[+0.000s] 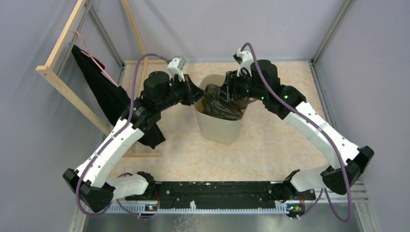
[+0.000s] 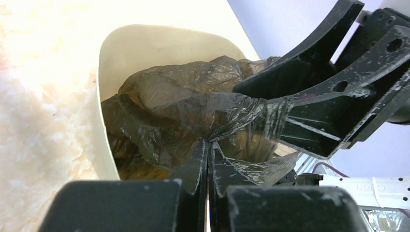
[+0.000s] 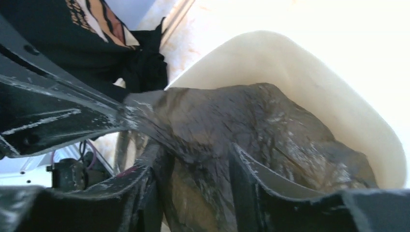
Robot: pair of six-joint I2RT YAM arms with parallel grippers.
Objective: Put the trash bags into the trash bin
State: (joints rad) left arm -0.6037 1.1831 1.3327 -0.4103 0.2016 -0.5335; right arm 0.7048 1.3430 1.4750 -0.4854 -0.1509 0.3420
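Observation:
The cream trash bin stands mid-table. The see-through brown-black trash bag is bunched inside it, and some film rises above the rim. My left gripper is at the bin's left rim, shut on a fold of the bag; its jaws meet on the film. My right gripper is over the bin's far right side with its jaws apart. Bag film lies between and over its fingers. The bin wall shows in both wrist views.
A matte black cloth hangs from a wooden frame at the left, close to my left arm; it also shows in the right wrist view. Grey walls enclose the table, with metal posts at the corners.

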